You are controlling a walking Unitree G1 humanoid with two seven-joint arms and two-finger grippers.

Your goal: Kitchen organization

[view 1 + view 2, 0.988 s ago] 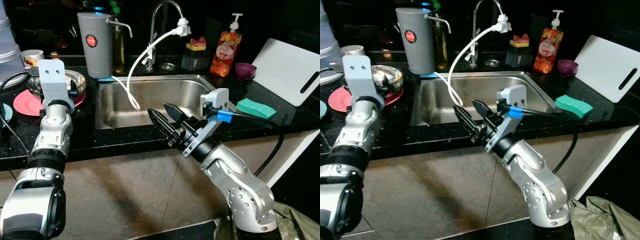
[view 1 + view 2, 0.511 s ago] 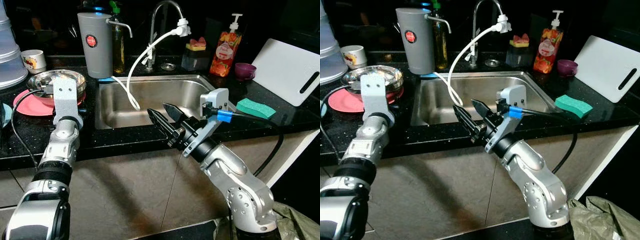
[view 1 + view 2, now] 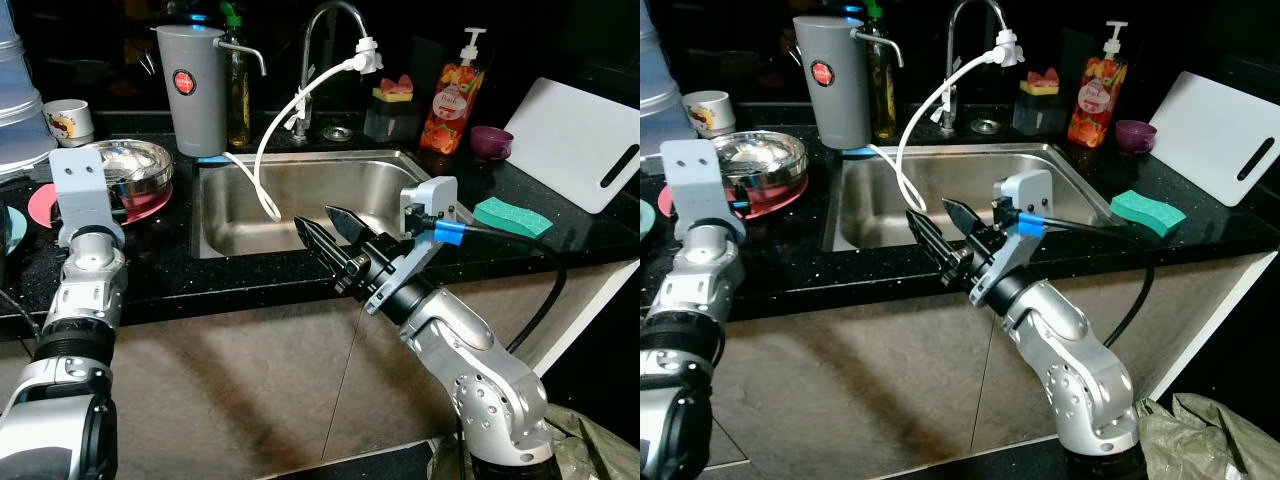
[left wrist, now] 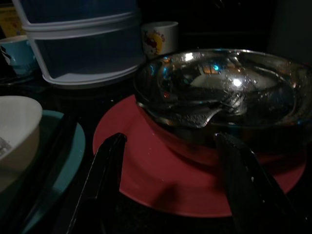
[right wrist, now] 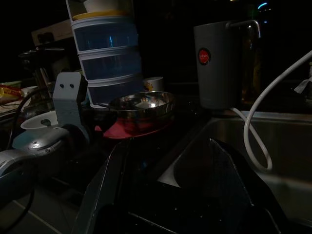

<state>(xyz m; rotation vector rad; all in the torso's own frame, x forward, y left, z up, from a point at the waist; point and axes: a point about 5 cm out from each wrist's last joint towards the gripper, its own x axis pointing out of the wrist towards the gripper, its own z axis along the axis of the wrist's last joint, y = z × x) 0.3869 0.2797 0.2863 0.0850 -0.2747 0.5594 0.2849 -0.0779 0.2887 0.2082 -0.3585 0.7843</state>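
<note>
The steel bowl point(image 4: 219, 107) is resting on the red plate point(image 4: 161, 180), far left on the surface point(image 3: 200, 275). The left gripper point(image 4: 170, 161) is being held spread, just near of the bowl. The right gripper point(image 3: 330, 235) is being held spread above the sink's point(image 3: 300, 190) near rim.

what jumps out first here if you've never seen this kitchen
Most striking is the right gripper, its black fingers spread open over the front edge of the steel sink, with a white hose looping down from the tap into the basin. To the left on the dark counter, a shiny metal bowl sits on a red plate, and the left gripper is open just in front of it.
</note>
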